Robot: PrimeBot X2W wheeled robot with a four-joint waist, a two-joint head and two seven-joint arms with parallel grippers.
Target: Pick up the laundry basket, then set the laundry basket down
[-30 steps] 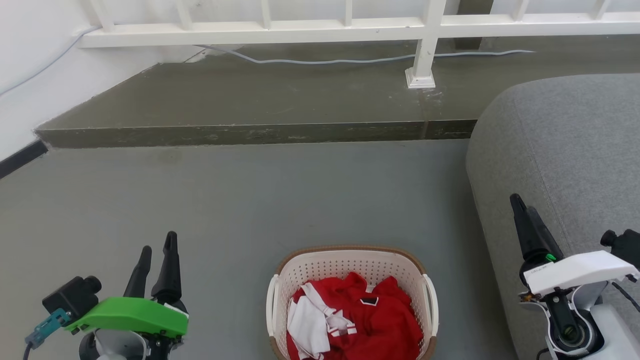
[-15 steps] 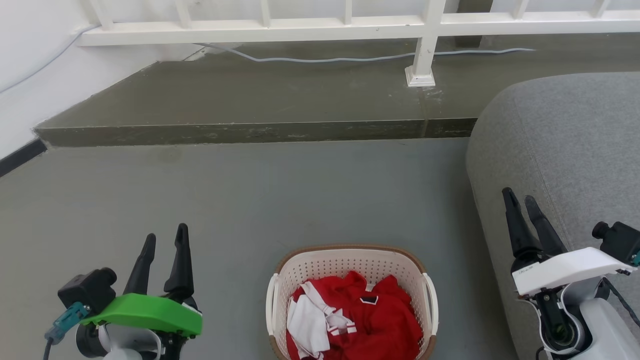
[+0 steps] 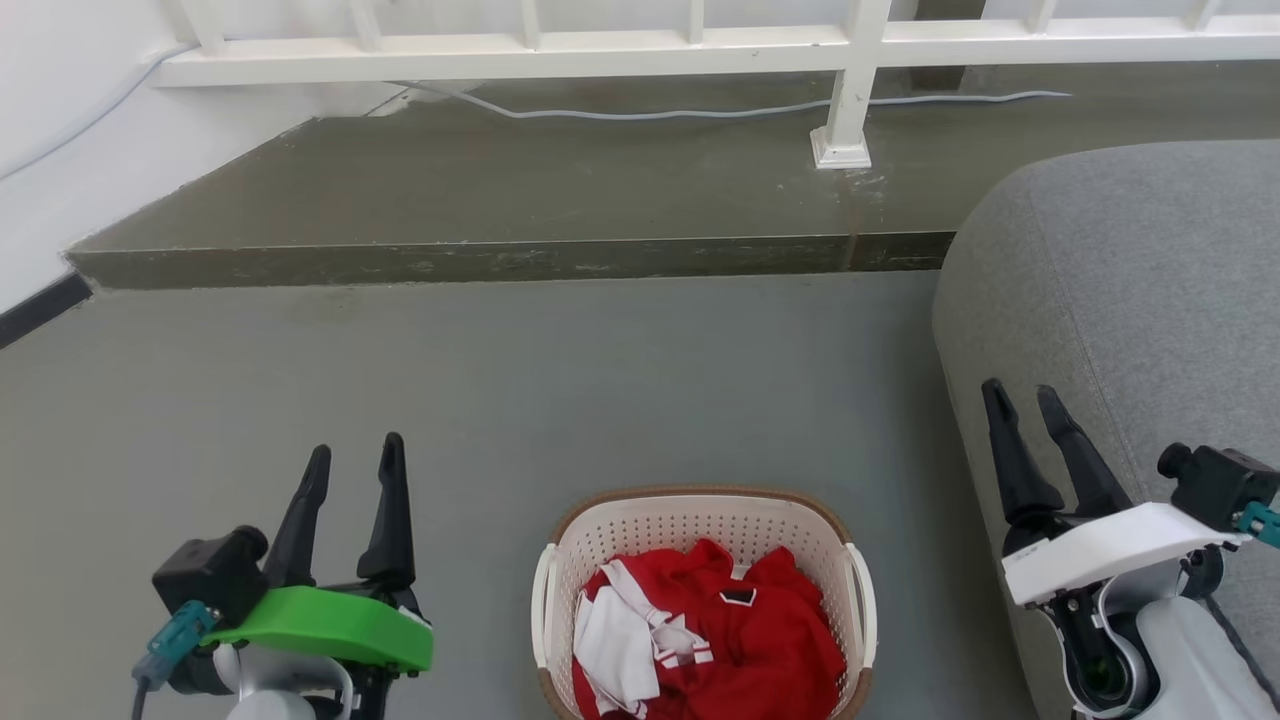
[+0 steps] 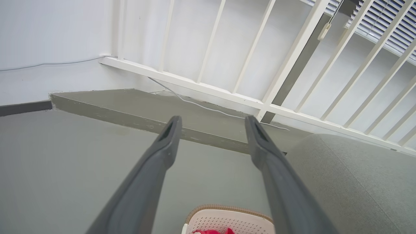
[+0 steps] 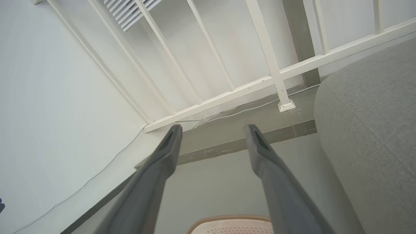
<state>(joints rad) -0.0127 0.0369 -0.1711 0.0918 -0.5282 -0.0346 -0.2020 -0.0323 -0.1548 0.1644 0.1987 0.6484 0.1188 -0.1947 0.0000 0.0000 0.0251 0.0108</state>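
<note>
The cream-white laundry basket (image 3: 700, 535) with a brown rim stands on the grey floor at the bottom middle of the head view, holding red and white clothes (image 3: 700, 640). Its rim also shows in the left wrist view (image 4: 227, 216) and in the right wrist view (image 5: 232, 224). My left gripper (image 3: 355, 455) is open, to the left of the basket and apart from it. Over on the basket's other side, in front of the sofa, my right gripper (image 3: 1020, 395) is open too. Both hold nothing.
A grey sofa (image 3: 1130, 300) fills the right side, close to my right arm. A raised step (image 3: 500, 260) crosses the floor ahead, with a white railing (image 3: 850, 90) and a cable (image 3: 700, 108) on it. A white wall (image 3: 60, 150) runs at the left.
Both grippers have moved inward toward the basket and a little up the view. The right gripper's fingers now show spread apart. The basket has stayed put.
</note>
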